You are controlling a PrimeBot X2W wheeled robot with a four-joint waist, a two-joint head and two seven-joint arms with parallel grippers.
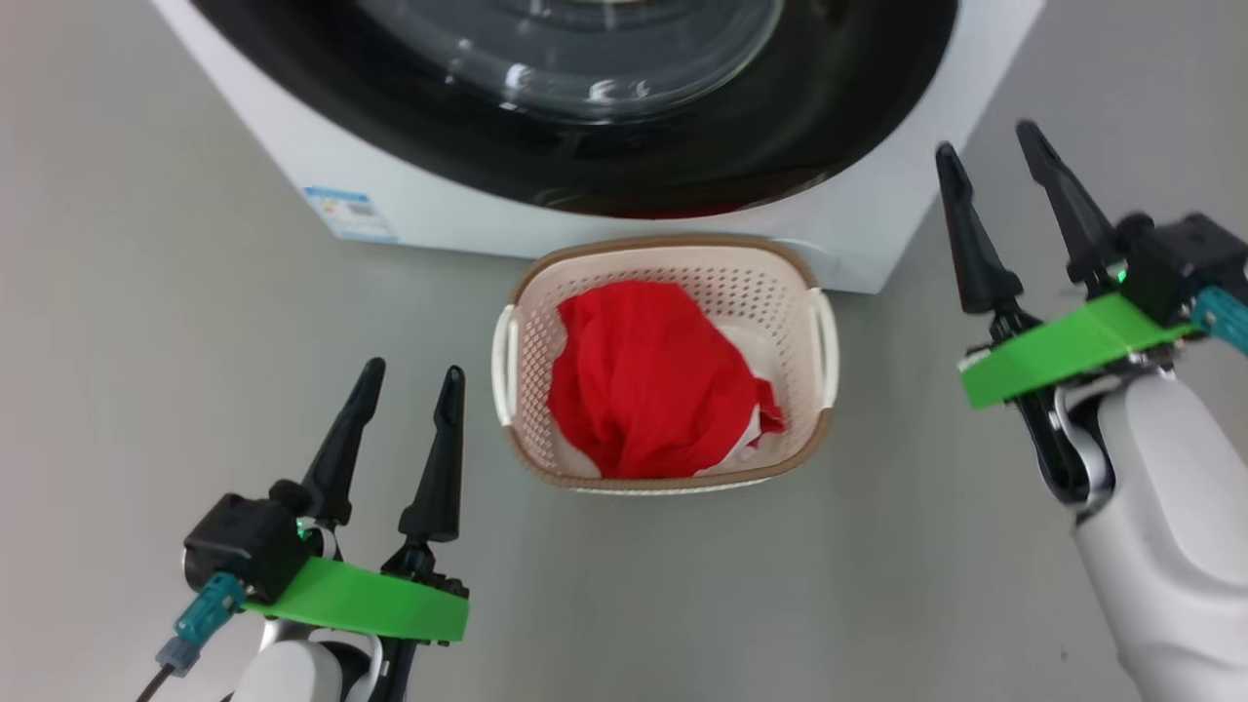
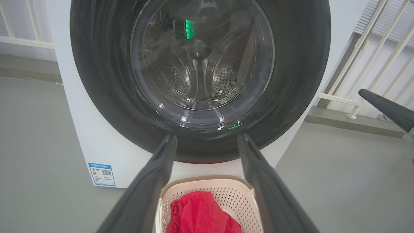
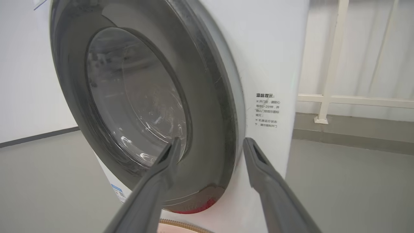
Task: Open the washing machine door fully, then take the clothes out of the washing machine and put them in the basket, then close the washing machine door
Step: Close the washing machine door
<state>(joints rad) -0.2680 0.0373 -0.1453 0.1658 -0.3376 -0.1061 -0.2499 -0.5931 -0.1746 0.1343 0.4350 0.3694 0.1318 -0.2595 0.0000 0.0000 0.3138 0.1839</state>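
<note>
The white washing machine (image 1: 439, 185) stands ahead, and its black-rimmed washing machine door (image 1: 682, 146) lies flat against the front, drum visible through the glass (image 2: 200, 64). On the floor just before it sits the cream basket (image 1: 673, 249) with the red clothes (image 1: 643, 380) piled inside. My left gripper (image 1: 414, 369) is open and empty, left of the basket and pointing at the door (image 2: 291, 81). My right gripper (image 1: 985, 136) is open and empty too, raised to the right of the machine near the door's right rim (image 3: 207, 97).
Grey floor (image 1: 195, 341) spreads on both sides of the basket. A blue label sticker (image 2: 102, 174) marks the machine's lower left front. A white railing (image 3: 330, 64) runs behind the machine on the right.
</note>
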